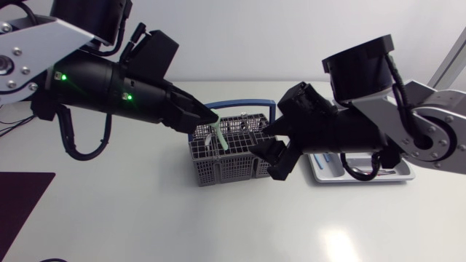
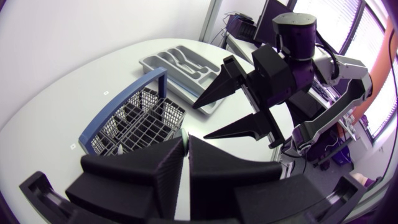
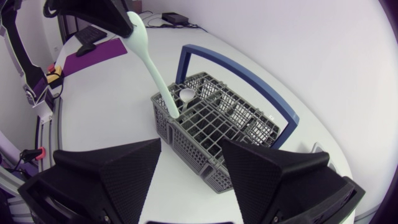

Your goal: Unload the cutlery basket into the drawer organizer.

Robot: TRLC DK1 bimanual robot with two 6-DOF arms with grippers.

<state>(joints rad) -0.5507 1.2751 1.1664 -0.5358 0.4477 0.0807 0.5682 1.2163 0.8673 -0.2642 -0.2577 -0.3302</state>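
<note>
Black fingers of the left gripper pinch the top end of a pale-green spoon, whose lower end hangs free above the grey basket at mid-table. The spoon hangs tilted, so it could twist out of so narrow a hold. The left wrist view shows those jaws closed to a thin slit on the spoon. At the basket's right side the right gripper hovers close by, jaws spread wide, holding nothing and touching nothing visible. A drift inward could knock the basket or meet the left arm. Farther right, the organizer lies partly under the right arm, well apart from the spoon.
</note>
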